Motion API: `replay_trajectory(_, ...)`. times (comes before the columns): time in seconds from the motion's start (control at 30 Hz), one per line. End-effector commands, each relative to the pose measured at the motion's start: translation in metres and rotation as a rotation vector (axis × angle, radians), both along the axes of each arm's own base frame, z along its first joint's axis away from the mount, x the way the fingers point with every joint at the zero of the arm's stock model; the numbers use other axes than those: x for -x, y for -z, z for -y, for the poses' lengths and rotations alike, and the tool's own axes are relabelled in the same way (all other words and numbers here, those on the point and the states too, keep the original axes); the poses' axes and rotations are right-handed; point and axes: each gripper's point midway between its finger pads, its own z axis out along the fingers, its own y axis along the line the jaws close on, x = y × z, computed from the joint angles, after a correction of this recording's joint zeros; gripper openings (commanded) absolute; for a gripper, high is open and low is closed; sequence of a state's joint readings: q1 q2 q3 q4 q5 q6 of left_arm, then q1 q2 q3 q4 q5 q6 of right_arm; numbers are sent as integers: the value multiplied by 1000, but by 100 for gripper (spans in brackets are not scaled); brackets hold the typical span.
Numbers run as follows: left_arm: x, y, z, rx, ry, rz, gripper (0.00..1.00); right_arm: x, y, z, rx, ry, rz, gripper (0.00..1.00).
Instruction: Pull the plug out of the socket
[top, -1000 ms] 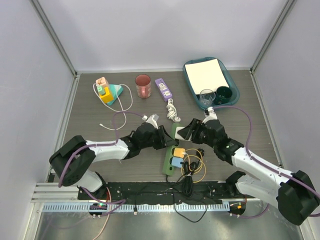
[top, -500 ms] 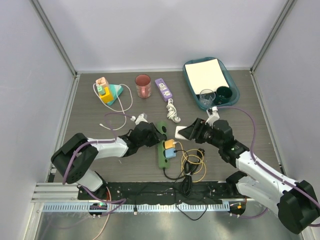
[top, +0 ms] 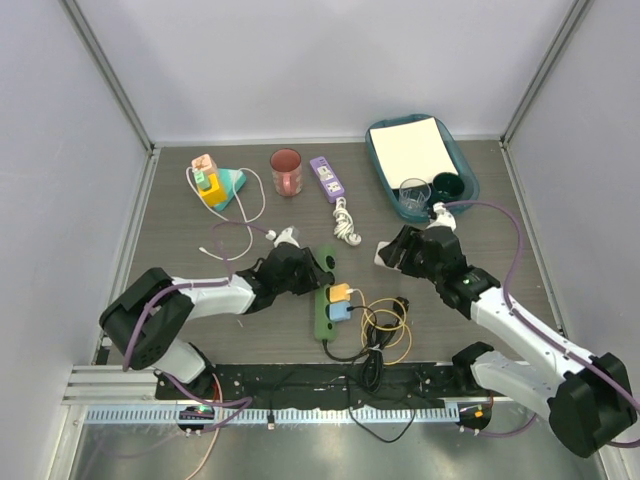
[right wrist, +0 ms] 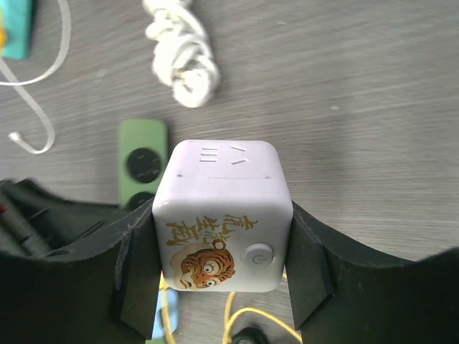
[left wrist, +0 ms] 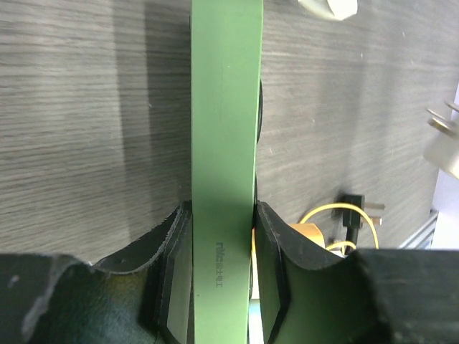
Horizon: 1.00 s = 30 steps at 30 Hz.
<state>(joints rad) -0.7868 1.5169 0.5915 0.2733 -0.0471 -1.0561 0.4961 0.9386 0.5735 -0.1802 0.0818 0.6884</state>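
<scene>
Right claw [right wrist: 222, 266] is clamped on the plug [right wrist: 222, 208], held clear of the socket [top: 322, 312] w/ bare table [top: 358, 270] between them. Left claw [left wrist: 222, 276] pinches the socket's far end, which looks tipped on edge. Risks: the plug's smooth sides could slip if that arm swings, & its wrist sits near the glass [top: 413, 192]. If the left claw lets go, the socket could flop onto the yellow cable [top: 385, 325].

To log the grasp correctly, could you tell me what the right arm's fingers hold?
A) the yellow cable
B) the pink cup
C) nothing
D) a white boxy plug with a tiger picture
D: the right wrist view shows the white boxy plug with its tiger picture clamped between the right fingers.
</scene>
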Motion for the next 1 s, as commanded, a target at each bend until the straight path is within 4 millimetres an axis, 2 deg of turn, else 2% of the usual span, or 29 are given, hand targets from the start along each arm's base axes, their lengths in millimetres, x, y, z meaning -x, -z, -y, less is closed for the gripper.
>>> replay_trajectory(0.0,10,-28,13,33,169,84,0,-16,9,26,82,94,-19,18)
replay_trajectory(0.07,11,-37,16,29,206,102,0,-17,14,27,75,79,-35,21)
replay_trajectory(0.13,12,-54,21,5,267,122,0,-20,19,34,69,94,-49,25)
replay_trajectory(0.17,6,-75,28,15,282,155,0,-20,20,34,63,88,-56,27)
replay_trajectory(0.3,6,-103,19,-38,287,159,0,-26,22,49,46,120,-63,39)
replay_trajectory(0.37,6,-121,22,-18,298,182,0,-26,22,46,19,99,-69,41)
replay_trajectory(0.47,5,-137,19,-43,311,211,0,-28,29,47,11,99,-85,42)
replay_trajectory(0.5,6,-135,15,-71,319,203,0,-26,37,47,9,96,-106,42)
replay_trajectory(0.6,3,-127,8,-135,331,196,0,-27,44,44,-16,80,-116,44)
replay_trajectory(0.67,4,-115,7,-152,333,167,0,-30,44,42,-26,70,-112,51)
replay_trajectory(0.7,4,-113,7,-155,334,163,0,-31,45,42,-25,69,-114,59)
replay_trajectory(0.8,6,-109,8,-195,391,148,0,-33,43,46,-19,74,-112,67)
replay_trajectory(0.83,3,-114,8,-207,392,154,0,-32,40,47,-17,75,-110,70)
replay_trajectory(0.87,4,-107,5,-228,382,131,0,-33,37,50,-17,87,-109,72)
replay_trajectory(0.93,5,-99,4,-214,368,122,0,-31,33,52,-13,93,-114,88)
replay_trajectory(0.97,1,-101,6,-197,357,149,0,-34,26,52,-8,98,-104,98)
